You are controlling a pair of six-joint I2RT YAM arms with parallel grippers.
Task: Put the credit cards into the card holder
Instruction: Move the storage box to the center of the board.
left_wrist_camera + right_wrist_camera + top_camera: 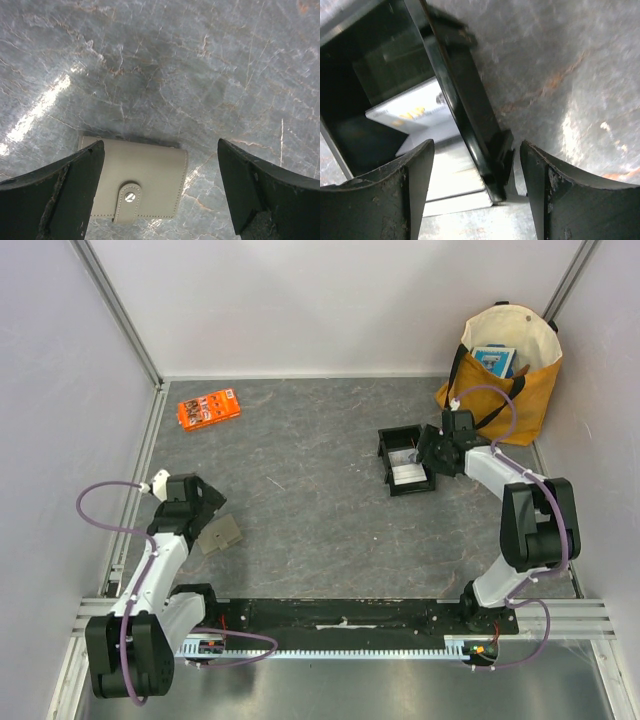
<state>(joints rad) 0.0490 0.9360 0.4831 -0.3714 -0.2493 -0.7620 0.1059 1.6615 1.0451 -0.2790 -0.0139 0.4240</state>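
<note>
Left wrist: left claw [160, 150] spread wide, taupe card holder [145, 170] flat on bench [200, 75] beneath it, snap tab [129, 200] shut; likely light and soft, best pinched across opposite edges. Right claw [476, 145] apart astride black tray [465, 110] wall; pale credit cards [415, 112] inside, beneath one finger, probably thin, stiff, slick.

The worktop [200, 75] looks like grey veined stone, smooth, with a soft sheen and white glare patches. The holder [145, 170] is taupe and leather-like, matt and smooth, with stitched edges and a small shiny metal snap [130, 197] on its strap. The tray [462, 105] is glossy black plastic. The cards [412, 110] in it look like smooth pale plastic with a light gloss. The left gripper [160, 150] and right gripper [476, 147] have matt black fingers, scuffed and rough along the edges. The far-right bag [500, 390] is mustard and cream cloth. The far-left packet [208, 408] is glossy orange.
</note>
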